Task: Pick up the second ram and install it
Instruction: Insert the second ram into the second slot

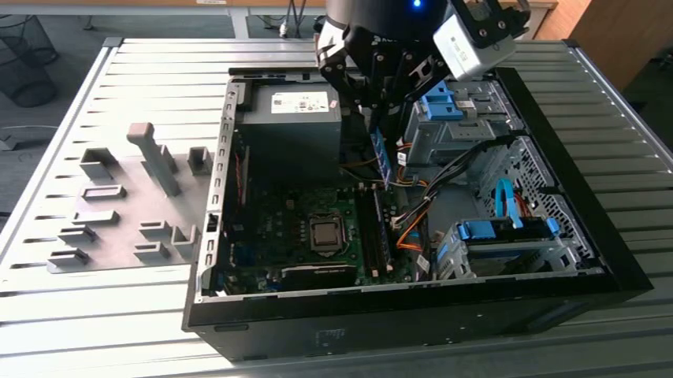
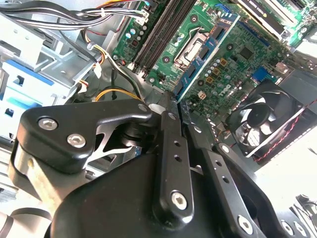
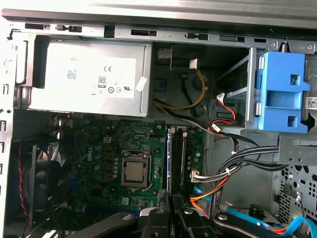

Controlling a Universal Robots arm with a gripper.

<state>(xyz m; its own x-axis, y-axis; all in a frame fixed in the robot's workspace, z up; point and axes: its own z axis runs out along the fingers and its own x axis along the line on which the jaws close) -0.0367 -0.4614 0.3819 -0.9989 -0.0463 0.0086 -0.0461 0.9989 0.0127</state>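
The gripper [image 1: 384, 130] fingers [image 2: 168, 148] are gripping the ram [image 1: 382, 157], hanging over the case's [image 1: 589, 260] slots [image 3: 177, 153].

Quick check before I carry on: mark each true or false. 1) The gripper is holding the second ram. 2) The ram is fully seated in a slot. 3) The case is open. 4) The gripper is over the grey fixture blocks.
1) True: the gripper is shut on the second ram.
2) False: it hangs above the motherboard, not yet in the memory slots.
3) True: the PC case is open.
4) False: it is over the case; the grey fixture blocks lie at the exterior view's left.
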